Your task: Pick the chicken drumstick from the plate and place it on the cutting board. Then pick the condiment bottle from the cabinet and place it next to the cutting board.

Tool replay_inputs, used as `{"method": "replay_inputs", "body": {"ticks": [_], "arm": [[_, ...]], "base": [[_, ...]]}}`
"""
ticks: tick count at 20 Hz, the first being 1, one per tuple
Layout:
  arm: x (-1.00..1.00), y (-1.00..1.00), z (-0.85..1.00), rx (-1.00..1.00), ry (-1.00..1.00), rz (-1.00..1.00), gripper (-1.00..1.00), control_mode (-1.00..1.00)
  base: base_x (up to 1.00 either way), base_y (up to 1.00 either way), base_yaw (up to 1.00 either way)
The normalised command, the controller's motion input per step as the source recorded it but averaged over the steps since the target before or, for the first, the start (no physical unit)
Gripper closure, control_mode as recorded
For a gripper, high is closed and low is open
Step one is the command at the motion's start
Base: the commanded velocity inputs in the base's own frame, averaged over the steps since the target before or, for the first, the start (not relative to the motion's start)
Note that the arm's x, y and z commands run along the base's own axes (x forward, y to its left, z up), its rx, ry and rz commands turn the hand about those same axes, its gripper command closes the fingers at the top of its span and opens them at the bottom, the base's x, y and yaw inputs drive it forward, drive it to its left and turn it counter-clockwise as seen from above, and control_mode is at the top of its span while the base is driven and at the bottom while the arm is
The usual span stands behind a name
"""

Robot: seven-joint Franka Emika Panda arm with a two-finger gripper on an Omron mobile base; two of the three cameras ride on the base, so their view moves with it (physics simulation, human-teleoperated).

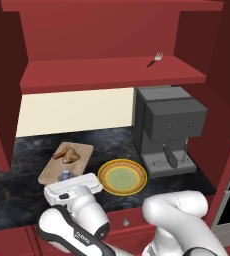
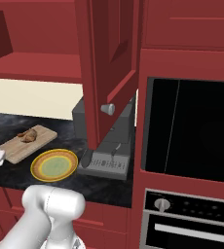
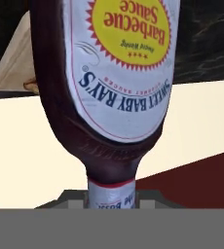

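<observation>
My jaws are clenched on the bottle [image 3: 109,92], gripping it at the neck so its body fills my hand view. Taking the board [image 1: 66,162] as landmark: the drumstick [image 1: 67,155] lies on it, the bottle's blue cap [image 1: 65,175] sits over the board's near edge, and the plate [image 1: 122,176] rests on the table just right of it.
</observation>
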Motion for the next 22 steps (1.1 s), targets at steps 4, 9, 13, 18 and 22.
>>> {"method": "replay_inputs", "body": {"ticks": [4, 9, 13, 18, 22], "arm": [[0.00, 0.10, -0.34, 0.00, -0.10, 0.00, 1.00, -1.00], [0.06, 0.07, -0.20, 0.00, -0.10, -0.01, 1.00, -1.00], [0.18, 0.00, -0.07, 0.00, -0.03, -0.02, 1.00, -1.00], [0.19, 0.00, -0.09, 0.00, 0.00, -0.03, 1.00, -1.00], [0.07, 0.00, -0.10, 0.00, -0.02, -0.02, 1.00, -1.00]], "base": [[0.00, 0.00, 0.00], [0.00, 0.00, 0.00], [0.00, 0.00, 0.00], [0.00, 0.00, 0.00], [0.00, 0.00, 0.00]]}}
